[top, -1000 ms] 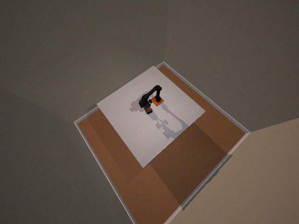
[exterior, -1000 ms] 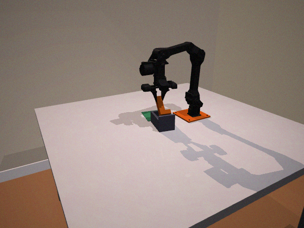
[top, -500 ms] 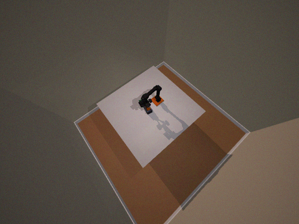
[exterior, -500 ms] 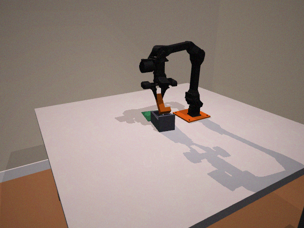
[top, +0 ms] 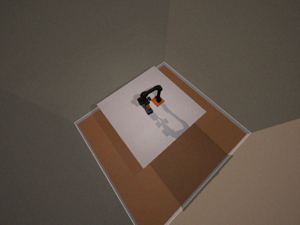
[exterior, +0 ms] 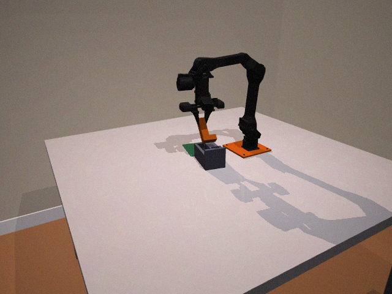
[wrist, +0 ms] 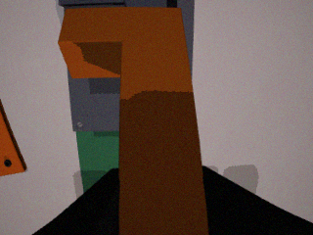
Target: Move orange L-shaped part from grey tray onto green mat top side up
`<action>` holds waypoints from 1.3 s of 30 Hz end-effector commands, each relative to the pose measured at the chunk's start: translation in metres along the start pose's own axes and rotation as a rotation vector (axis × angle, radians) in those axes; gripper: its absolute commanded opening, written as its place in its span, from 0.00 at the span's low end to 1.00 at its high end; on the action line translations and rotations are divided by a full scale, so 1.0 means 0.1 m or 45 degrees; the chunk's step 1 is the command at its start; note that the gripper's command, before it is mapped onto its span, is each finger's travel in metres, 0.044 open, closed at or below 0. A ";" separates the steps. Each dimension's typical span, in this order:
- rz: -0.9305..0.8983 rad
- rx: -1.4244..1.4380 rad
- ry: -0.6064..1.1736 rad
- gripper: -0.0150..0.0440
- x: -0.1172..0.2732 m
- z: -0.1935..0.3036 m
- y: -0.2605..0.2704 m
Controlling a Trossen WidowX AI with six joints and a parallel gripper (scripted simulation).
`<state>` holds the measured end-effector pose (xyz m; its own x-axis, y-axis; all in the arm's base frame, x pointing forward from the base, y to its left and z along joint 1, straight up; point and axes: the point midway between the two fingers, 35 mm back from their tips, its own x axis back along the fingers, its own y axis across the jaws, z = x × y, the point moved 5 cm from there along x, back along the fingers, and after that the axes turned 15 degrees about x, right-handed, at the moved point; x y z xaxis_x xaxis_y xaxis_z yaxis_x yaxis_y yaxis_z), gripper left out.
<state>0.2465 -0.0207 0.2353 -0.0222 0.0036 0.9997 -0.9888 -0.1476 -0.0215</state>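
The orange L-shaped part [top: 147, 106] [exterior: 204, 133] [wrist: 156, 64] hangs steeply tilted above the grey tray, its L-shaped end lowest. My gripper [exterior: 202, 121] is shut on its upper end, seen in the exterior view; in the wrist view the black fingers stand on both sides of the part. The grey tray [top: 149, 112] [exterior: 215, 159] [wrist: 93, 110] stands on the table below, and the part looks clear of it. The green mat [top: 143, 105] [exterior: 188, 149] [wrist: 98, 152] lies beside the tray's far end, partly hidden by the tray and the part.
The orange base plate [top: 157, 104] [exterior: 234, 149] [wrist: 7, 142] of the arm stands to the right of the tray in the exterior view, and at the left edge in the wrist view. Shadows of the arm fall across the white table [top: 135, 135] [exterior: 142, 205].
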 end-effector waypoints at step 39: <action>-0.004 0.004 0.009 0.25 -0.10 1.08 0.42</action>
<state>0.2215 -0.1328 0.2302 -0.0227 0.0116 0.9997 -0.9890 -0.1468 -0.0207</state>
